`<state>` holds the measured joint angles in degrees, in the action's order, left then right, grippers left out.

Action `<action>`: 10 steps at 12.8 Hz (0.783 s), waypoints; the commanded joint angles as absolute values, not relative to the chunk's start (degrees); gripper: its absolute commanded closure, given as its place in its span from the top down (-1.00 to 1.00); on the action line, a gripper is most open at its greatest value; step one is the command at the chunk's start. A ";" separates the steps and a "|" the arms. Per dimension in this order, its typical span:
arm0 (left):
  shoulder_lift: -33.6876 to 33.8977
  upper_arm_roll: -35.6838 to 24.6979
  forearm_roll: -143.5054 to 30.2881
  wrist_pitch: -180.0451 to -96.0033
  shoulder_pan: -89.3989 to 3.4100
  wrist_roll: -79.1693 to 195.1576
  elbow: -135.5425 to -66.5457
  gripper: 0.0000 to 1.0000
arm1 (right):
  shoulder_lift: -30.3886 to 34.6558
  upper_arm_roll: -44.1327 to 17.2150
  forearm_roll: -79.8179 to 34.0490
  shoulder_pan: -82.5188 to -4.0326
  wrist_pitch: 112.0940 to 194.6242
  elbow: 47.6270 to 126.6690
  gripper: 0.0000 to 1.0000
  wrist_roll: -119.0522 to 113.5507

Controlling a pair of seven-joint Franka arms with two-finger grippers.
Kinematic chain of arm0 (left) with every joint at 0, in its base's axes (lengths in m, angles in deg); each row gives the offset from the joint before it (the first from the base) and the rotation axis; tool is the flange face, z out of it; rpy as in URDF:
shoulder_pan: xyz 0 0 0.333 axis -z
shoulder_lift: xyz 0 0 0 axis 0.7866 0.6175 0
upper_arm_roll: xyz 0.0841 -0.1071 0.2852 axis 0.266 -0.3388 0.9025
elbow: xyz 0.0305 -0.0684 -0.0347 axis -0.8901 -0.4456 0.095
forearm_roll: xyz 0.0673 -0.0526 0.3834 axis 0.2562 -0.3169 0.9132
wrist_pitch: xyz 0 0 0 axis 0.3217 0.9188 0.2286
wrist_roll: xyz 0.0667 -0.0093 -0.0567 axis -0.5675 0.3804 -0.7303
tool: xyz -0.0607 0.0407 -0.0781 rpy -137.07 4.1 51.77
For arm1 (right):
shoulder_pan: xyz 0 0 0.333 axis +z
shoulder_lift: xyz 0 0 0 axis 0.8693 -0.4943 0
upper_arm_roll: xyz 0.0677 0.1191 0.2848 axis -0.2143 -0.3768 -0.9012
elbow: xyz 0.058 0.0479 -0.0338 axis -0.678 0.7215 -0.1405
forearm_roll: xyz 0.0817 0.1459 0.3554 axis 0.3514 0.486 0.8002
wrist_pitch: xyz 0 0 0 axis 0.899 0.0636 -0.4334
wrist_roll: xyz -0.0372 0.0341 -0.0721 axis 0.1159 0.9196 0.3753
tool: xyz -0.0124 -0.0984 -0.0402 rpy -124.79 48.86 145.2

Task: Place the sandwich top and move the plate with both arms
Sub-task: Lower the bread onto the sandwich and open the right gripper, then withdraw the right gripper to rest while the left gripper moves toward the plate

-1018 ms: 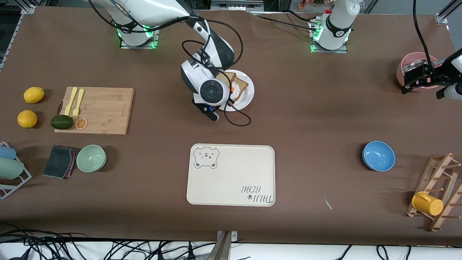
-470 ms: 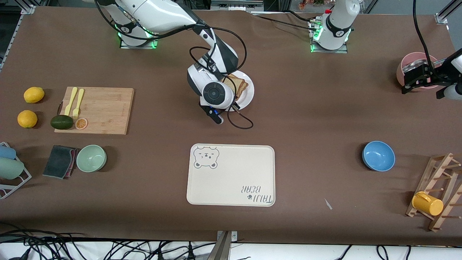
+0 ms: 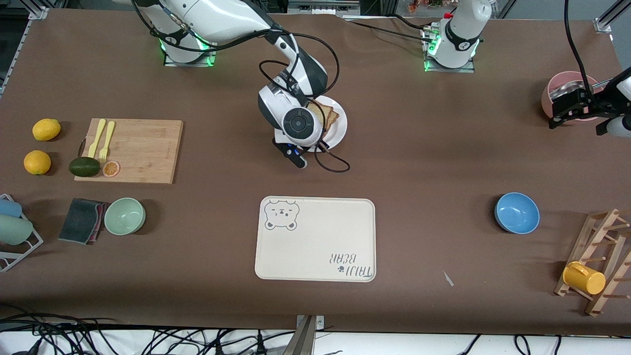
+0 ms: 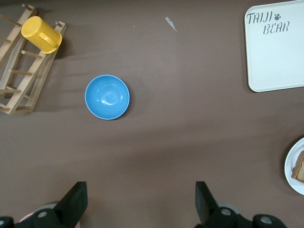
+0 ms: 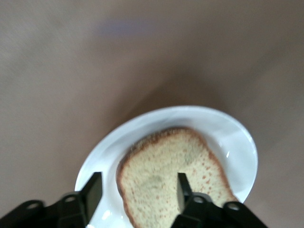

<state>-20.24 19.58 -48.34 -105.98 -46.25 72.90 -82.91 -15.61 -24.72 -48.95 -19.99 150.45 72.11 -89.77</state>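
The plate (image 3: pixel 340 131) is small, round and white, and sits mid-table near the robots' bases. The sandwich top (image 3: pixel 328 115), a tan speckled slice with a brown crust, lies flat on it, partly hidden under the right wrist. In the right wrist view my right gripper (image 5: pixel 139 184) hovers just above the sandwich top (image 5: pixel 166 171) with its fingers apart, one over the plate (image 5: pixel 142 124) beside the crust and one over the bread; nothing is gripped. My left gripper (image 3: pixel 567 106) waits open and empty at the left arm's end of the table, and its wrist view shows the left gripper (image 4: pixel 141 192) over bare table.
A cream bear tray (image 3: pixel 315 239) lies nearer the camera than the plate. A blue bowl (image 3: pixel 516 212), a pink bowl (image 3: pixel 559 86) and a wooden rack with a yellow mug (image 3: pixel 584 277) stand toward the left arm's end. A cutting board (image 3: pixel 130 150) and green bowl (image 3: pixel 124 216) are toward the right arm's end.
My right gripper carried the slice across the plate, covering the egg, and has opened, leaving the bread lying there. The left arm has not moved.
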 commanded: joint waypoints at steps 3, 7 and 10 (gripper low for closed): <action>-19.45 19.51 -48.49 -105.59 -46.77 72.70 -83.24 1.00 | -14.31 -23.30 -51.91 -25.55 134.98 61.36 1.00 -81.57; -17.17 19.51 -53.94 -105.76 -47.56 72.62 -84.47 1.00 | -10.27 -23.30 -53.22 -38.72 130.64 59.49 1.00 -57.33; -14.10 19.51 -58.84 -106.03 -48.17 72.79 -87.11 1.00 | -7.37 -20.43 -58.31 -42.71 128.98 59.76 1.00 -38.33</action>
